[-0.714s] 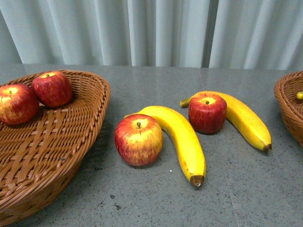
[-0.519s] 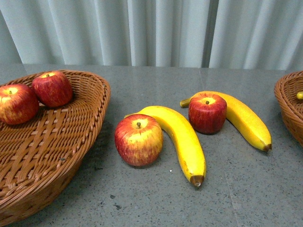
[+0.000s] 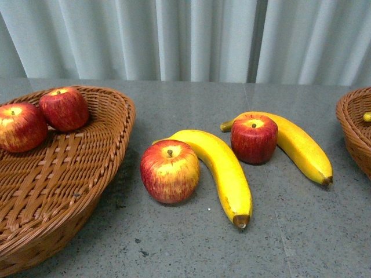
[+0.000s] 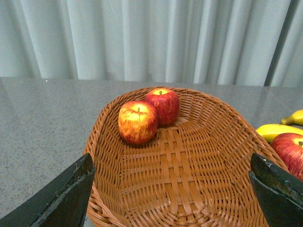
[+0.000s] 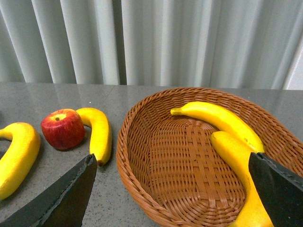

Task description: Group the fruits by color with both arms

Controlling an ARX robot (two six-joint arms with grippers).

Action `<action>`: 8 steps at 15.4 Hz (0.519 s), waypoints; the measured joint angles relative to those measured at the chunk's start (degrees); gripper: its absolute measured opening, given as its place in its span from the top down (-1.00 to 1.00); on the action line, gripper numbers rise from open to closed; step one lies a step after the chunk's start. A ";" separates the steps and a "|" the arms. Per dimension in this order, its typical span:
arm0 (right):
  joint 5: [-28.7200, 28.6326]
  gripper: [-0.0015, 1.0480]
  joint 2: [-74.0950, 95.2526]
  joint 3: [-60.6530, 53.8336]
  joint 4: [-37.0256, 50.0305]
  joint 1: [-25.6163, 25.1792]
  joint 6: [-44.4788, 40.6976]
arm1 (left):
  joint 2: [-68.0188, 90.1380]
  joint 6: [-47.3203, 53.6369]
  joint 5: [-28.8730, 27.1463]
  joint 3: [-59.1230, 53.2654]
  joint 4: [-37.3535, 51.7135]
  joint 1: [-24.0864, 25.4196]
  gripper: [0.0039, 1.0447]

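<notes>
On the grey table lie a red-yellow apple against a long banana, and behind them a darker apple against a second banana. Two apples sit in the left wicker basket. Neither arm shows in the front view. My left gripper is open and empty over that basket, where both apples lie. My right gripper is open and empty over the right basket, which holds two bananas.
The right basket's rim shows at the front view's right edge with a yellow tip inside. A pale pleated curtain closes the back of the table. In the right wrist view an apple and bananas lie beside the basket.
</notes>
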 joint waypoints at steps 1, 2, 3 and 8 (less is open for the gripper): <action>0.00 -0.87 0.00 0.00 0.00 0.00 0.00 | 0.00 0.00 0.00 0.00 -0.02 0.00 -0.88; 0.00 -0.87 0.00 0.00 0.00 0.00 -0.02 | 0.00 0.02 0.00 0.00 -0.02 0.00 -0.88; 0.00 -0.87 0.00 0.00 0.00 0.00 0.00 | 0.00 0.00 0.00 0.00 0.00 0.00 -0.88; 0.00 -0.87 0.00 0.00 0.00 0.00 -0.02 | 0.48 -0.59 -1.73 0.55 -2.45 -0.74 -0.88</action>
